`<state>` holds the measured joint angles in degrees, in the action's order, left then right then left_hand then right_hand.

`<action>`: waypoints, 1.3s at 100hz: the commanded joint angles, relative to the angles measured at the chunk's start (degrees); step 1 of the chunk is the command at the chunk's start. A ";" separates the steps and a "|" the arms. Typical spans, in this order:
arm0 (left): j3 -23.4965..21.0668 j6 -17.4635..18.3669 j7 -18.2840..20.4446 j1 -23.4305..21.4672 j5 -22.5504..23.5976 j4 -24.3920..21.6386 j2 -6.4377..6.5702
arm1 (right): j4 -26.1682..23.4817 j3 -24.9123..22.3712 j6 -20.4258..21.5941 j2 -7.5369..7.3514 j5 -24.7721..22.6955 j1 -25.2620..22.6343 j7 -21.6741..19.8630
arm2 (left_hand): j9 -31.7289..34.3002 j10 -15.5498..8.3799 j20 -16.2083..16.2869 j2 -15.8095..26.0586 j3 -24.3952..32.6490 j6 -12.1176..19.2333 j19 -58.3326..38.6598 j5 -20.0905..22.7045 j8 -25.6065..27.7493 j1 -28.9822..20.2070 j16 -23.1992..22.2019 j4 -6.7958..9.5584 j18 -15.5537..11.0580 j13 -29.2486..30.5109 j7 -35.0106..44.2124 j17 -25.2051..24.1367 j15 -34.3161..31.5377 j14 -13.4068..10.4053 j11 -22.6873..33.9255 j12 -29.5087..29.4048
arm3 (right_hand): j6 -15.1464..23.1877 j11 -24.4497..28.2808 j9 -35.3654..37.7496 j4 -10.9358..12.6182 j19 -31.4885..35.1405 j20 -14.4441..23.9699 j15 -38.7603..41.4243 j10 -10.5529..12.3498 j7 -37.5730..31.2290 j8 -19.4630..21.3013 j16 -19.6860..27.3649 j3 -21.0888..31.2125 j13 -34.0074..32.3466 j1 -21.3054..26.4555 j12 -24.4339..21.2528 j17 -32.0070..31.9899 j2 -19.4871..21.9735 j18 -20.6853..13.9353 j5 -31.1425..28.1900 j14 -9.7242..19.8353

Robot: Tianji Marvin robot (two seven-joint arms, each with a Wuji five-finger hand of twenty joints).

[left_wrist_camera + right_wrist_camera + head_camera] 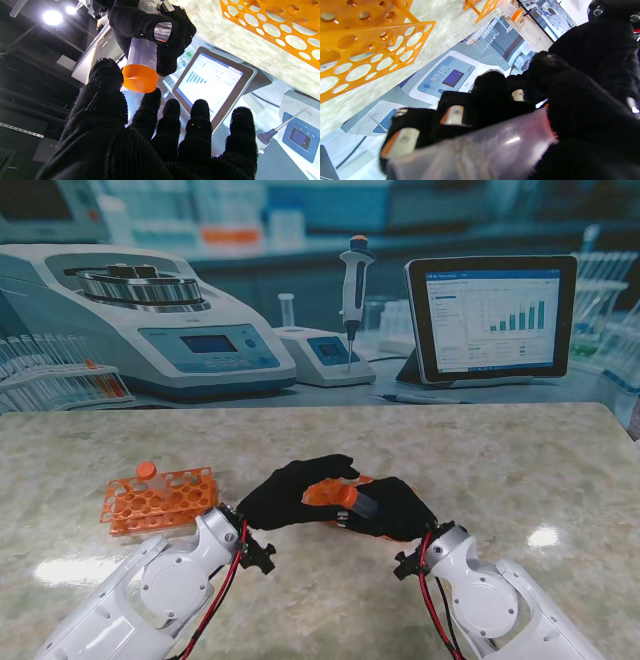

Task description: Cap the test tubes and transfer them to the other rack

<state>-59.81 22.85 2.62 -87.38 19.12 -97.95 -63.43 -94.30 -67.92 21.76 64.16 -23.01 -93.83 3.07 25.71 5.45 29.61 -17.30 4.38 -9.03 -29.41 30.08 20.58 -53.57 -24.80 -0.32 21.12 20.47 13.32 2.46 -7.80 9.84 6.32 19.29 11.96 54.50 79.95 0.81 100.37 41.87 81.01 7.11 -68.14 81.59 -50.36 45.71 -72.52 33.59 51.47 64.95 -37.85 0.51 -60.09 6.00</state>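
Right hand (395, 510) grips the tube (362, 502), left hand (290, 490) at its cap (140, 78).

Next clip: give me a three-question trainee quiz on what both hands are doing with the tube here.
1. True or false: the right hand is wrapped around the clear tube.
2. What colour is the cap on that tube?
3. The left hand is: A) gripping the left rack; B) at the tube's cap end, thumb and fingers around the cap; C) resting flat on the table.

Key: 1 true; 2 orange; 3 B.
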 commanded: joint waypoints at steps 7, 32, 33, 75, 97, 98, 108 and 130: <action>0.57 -0.27 -0.05 0.30 0.27 0.36 -0.29 | -0.07 0.10 -0.16 0.23 0.10 -0.31 -0.10 | -0.85 0.06 -1.23 -1.48 7.81 -0.21 0.26 0.71 3.35 3.29 0.47 -1.51 -0.57 -0.24 1.56 -0.22 -0.02 -1.99 0.12 -0.11 | 3.56 0.02 2.56 -1.01 11.33 1.02 10.41 -1.20 -5.34 2.75 -2.71 -0.51 -3.53 3.06 0.99 3.35 0.93 -3.38 -2.50 10.83; 1.12 -0.22 -0.41 0.64 0.28 0.75 -0.42 | -0.07 0.06 -0.13 0.23 0.09 -0.33 -0.08 | 0.01 0.23 -0.51 0.15 8.28 0.60 -0.46 -0.14 7.35 1.55 -0.21 -1.17 -0.12 0.91 10.63 -0.02 -0.73 -1.89 0.39 0.05 | 3.56 0.04 2.56 -1.00 11.33 1.02 10.41 -1.04 -5.34 2.75 -2.71 -0.51 -3.53 3.05 1.01 3.35 0.92 -3.38 -2.50 10.83; 1.14 -0.20 -0.48 0.65 0.33 0.77 -0.43 | -0.07 0.06 -0.13 0.23 0.09 -0.33 -0.08 | 0.04 0.28 -0.49 0.23 8.27 0.64 -0.52 -0.17 7.58 1.39 -0.24 -1.14 -0.09 0.94 11.18 0.01 -0.75 -1.84 0.39 0.05 | 3.56 0.04 2.56 -0.99 11.33 1.02 10.41 -1.01 -5.34 2.75 -2.71 -0.49 -3.53 3.12 1.01 3.35 0.86 -3.38 -2.50 10.83; 1.80 -0.49 -2.07 0.89 0.84 1.15 -0.84 | -0.08 -0.07 -0.13 0.23 0.10 -0.39 -0.08 | 3.08 -0.05 -0.61 6.17 0.01 3.48 -2.11 2.42 9.11 -13.79 -1.42 0.23 0.18 3.70 24.69 0.62 -2.08 -1.82 1.47 0.42 | 3.56 -0.01 2.52 -1.01 11.33 1.02 10.41 -1.04 -5.33 2.75 -2.71 -0.49 -3.53 3.04 0.98 3.35 0.98 -3.38 -2.50 10.83; 2.08 -0.20 -3.00 0.87 1.20 1.38 -1.04 | -0.08 -0.06 -0.04 0.24 0.08 -0.40 -0.04 | 4.72 -0.43 -0.77 8.38 -1.06 4.05 -2.79 5.88 6.11 -19.89 -1.80 0.51 0.40 5.20 27.82 0.93 -2.70 -1.73 2.15 0.50 | 3.56 0.01 2.55 -1.00 11.33 1.02 10.41 -1.00 -5.33 2.75 -2.71 -0.49 -3.53 3.06 1.00 3.35 0.95 -3.38 -2.50 10.83; 2.09 -0.16 -3.08 0.87 1.24 1.40 -1.06 | -0.08 -0.07 -0.04 0.24 0.08 -0.40 -0.03 | 4.84 -0.47 -0.76 8.38 -0.98 4.10 -2.84 6.10 5.92 -20.14 -1.81 0.56 0.43 5.25 27.81 0.96 -2.72 -1.73 2.18 0.50 | 3.56 0.02 2.56 -1.00 11.33 1.02 10.41 -1.02 -5.33 2.75 -2.71 -0.48 -3.53 3.09 1.00 3.35 0.94 -3.38 -2.50 10.83; 2.12 0.15 -3.57 0.79 1.56 1.52 -1.14 | -0.10 -0.11 -0.01 0.25 0.05 -0.44 0.02 | 5.15 -1.07 -0.88 7.48 2.46 4.50 -3.04 8.30 3.52 -20.36 -1.79 0.80 0.56 5.58 26.40 1.14 -2.76 -1.97 2.20 0.31 | 3.56 0.01 2.55 -1.01 11.33 1.02 10.41 -1.02 -5.33 2.75 -2.71 -0.52 -3.53 2.96 1.00 3.35 1.02 -3.38 -2.50 10.83; 1.91 0.80 -4.18 0.44 2.51 1.60 -1.14 | -0.09 -0.11 0.06 0.25 0.02 -0.45 0.06 | 4.68 -1.59 -1.57 4.31 10.70 8.80 -2.83 12.59 0.83 -20.39 -1.07 -1.70 0.42 5.92 15.03 1.18 -2.39 -1.64 1.86 -0.69 | 3.56 -0.01 2.55 -1.01 11.33 1.02 10.41 -1.13 -5.33 2.75 -2.71 -0.50 -3.53 3.05 0.98 3.35 0.96 -3.38 -2.50 10.83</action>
<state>-57.88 23.51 -1.70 -86.59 21.24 -96.44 -64.48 -94.16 -68.22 21.77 64.15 -23.06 -93.91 3.17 30.03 5.66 29.61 -16.67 1.93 -9.86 -30.74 34.99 19.13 -62.09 -26.20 -4.53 21.12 25.38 25.57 3.73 -10.09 9.77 7.96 19.29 11.97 54.50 79.95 0.81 100.37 41.84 81.01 7.11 -68.18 82.07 -50.36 45.71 -72.52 33.59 51.47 64.95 -37.84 0.52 -60.09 6.00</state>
